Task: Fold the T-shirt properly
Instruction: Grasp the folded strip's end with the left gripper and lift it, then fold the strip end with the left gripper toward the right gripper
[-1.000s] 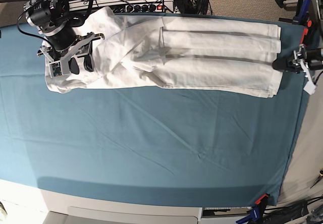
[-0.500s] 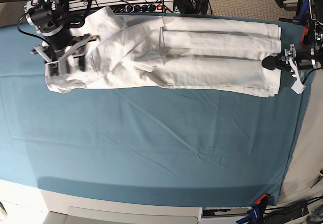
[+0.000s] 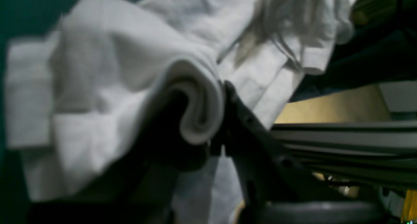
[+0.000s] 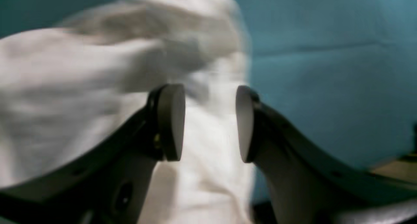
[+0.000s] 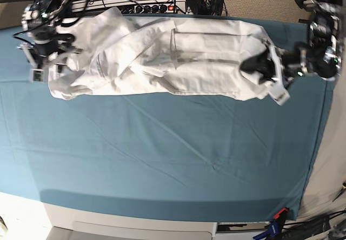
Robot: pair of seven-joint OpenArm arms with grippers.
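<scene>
Base view: T-shirt [image 5: 162,56] white, rumpled, hem end bunched — left gripper [image 5: 258,67] clamps it; right gripper [image 4: 207,123] spread.

- The left claw [image 5: 258,66] reaches in from the base view's right side, its jaws pinched on a rolled fold of the T-shirt [image 5: 178,56].
- The right claw [image 4: 208,123] hovers at that view's left side, jaws parted with nothing between them, well above the cloth.
</scene>
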